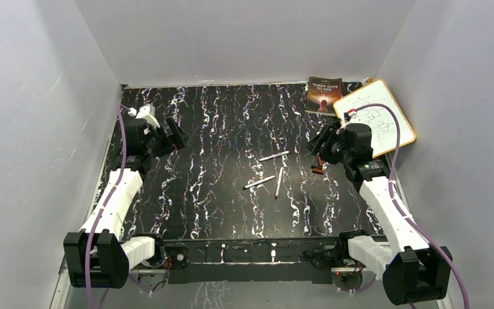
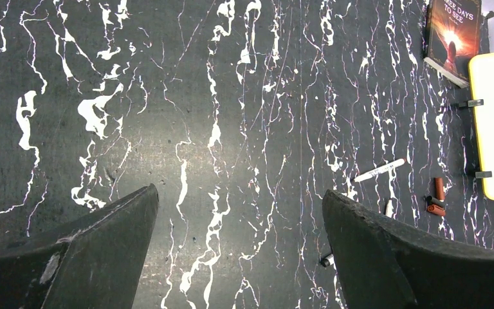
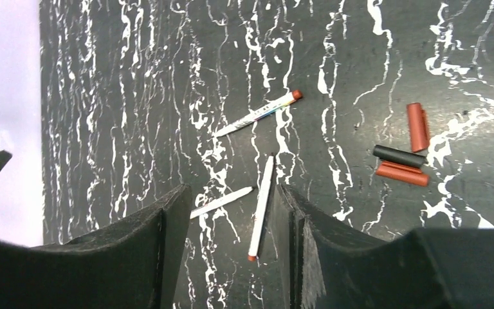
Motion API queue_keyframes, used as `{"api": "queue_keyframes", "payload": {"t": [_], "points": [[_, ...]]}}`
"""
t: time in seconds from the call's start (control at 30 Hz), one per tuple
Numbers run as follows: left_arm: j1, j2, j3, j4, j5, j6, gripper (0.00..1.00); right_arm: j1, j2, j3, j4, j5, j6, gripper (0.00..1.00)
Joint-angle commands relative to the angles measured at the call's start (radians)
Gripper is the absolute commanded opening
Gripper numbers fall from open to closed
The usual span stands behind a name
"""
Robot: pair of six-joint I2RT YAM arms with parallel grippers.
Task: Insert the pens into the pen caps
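Three pens (image 3: 262, 206) are lying uncapped in the middle of the surface (image 1: 219, 129), two of them nearly touching. Three caps (image 3: 399, 155), two reddish and one black, are sitting clustered just right of them. The right tool (image 3: 231, 257) is hovering by the caps, jaws partly apart and holding nothing. The left tool (image 2: 238, 257) is hanging far left, jaws wide and empty.

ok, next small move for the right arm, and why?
Probably lower the right gripper onto the pen framed between its open jaws, then close. All three pens lie uncapped, the caps sit loose beside them, and the left gripper is empty, far off.
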Motion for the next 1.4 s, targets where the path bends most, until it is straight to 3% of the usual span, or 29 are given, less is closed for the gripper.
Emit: {"api": "queue_keyframes", "payload": {"t": [0.0, 0.07, 0.13, 0.2, 0.43, 0.53, 0.57, 0.6, 0.63, 0.7, 0.73, 0.77, 0.8, 0.87, 0.9, 0.97, 1.03, 1.13, 1.2, 1.3, 1.37], "points": [[-0.002, -0.013, 0.012, -0.007, 0.009, -0.004, 0.98, -0.002, -0.009, 0.035, -0.026, 0.083, -0.006, 0.55], [-0.002, -0.014, 0.01, -0.01, 0.008, -0.002, 0.98, -0.002, 0.015, 0.038, -0.034, 0.066, -0.019, 0.67], [-0.002, -0.015, 0.009, -0.007, 0.009, -0.002, 0.98, -0.003, 0.024, 0.054, -0.06, 0.089, -0.049, 0.68], [-0.002, -0.015, 0.005, -0.002, 0.017, -0.003, 0.98, -0.002, -0.005, 0.067, -0.074, 0.168, -0.071, 0.67], [-0.002, -0.004, 0.001, 0.037, 0.092, -0.034, 0.98, -0.002, -0.127, 0.029, -0.049, 0.359, -0.088, 0.48], [-0.004, -0.014, -0.01, 0.06, 0.127, -0.034, 0.98, -0.002, -0.126, 0.02, -0.055, 0.332, -0.1, 0.22], [-0.008, -0.018, -0.015, 0.059, 0.13, -0.021, 0.95, -0.002, -0.12, 0.017, -0.052, 0.305, -0.117, 0.05], [-0.01, -0.021, -0.018, 0.053, 0.134, -0.005, 0.79, -0.002, -0.114, 0.011, -0.047, 0.275, -0.135, 0.0], [-0.013, -0.019, -0.021, 0.044, 0.136, 0.008, 0.6, -0.003, -0.106, 0.008, -0.044, 0.256, -0.15, 0.0], [-0.015, -0.009, -0.018, 0.027, 0.161, 0.034, 0.33, -0.002, -0.098, 0.0, -0.039, 0.226, -0.166, 0.0], [-0.019, 0.002, -0.012, 0.019, 0.177, 0.049, 0.27, -0.002, -0.1, -0.008, -0.03, 0.219, -0.17, 0.0], [-0.028, 0.011, -0.005, 0.013, 0.186, 0.063, 0.24, -0.002, -0.106, -0.019, -0.017, 0.212, -0.175, 0.07], [-0.04, 0.018, 0.008, 0.009, 0.182, 0.069, 0.24, -0.002, -0.106, -0.029, -0.009, 0.203, -0.181, 0.24], [-0.084, 0.023, 0.02, 0.016, 0.14, 0.075, 0.41, -0.002, -0.09, -0.044, 0.0, 0.162, -0.191, 0.52], [-0.111, 0.022, 0.023, 0.024, 0.116, 0.086, 0.53, 0.0, -0.079, -0.052, 0.008, 0.138, -0.191, 0.58], [-0.198, 0.029, 0.041, 0.025, 0.065, 0.116, 0.74, 0.014, -0.052, -0.074, 0.023, 0.118, -0.179, 0.6], [-0.273, 0.05, 0.072, -0.006, 0.0, 0.147, 0.82, 0.044, -0.022, -0.081, 0.027, 0.143, -0.167, 0.59], [-0.354, 0.089, 0.104, -0.032, -0.088, 0.161, 0.81, 0.108, 0.021, -0.082, 0.048, 0.179, -0.141, 0.59], [-0.386, 0.109, 0.115, -0.043, -0.126, 0.172, 0.73, 0.179, 0.065, -0.067, 0.057, 0.225, -0.118, 0.59], [-0.409, 0.123, 0.119, -0.055, -0.163, 0.183, 0.59, 0.322, 0.176, 0.006, 0.029, 0.335, -0.092, 0.58], [-0.411, 0.116, 0.098, -0.045, -0.192, 0.183, 0.44, 0.4, 0.263, 0.061, 0.001, 0.434, -0.084, 0.55]]}}
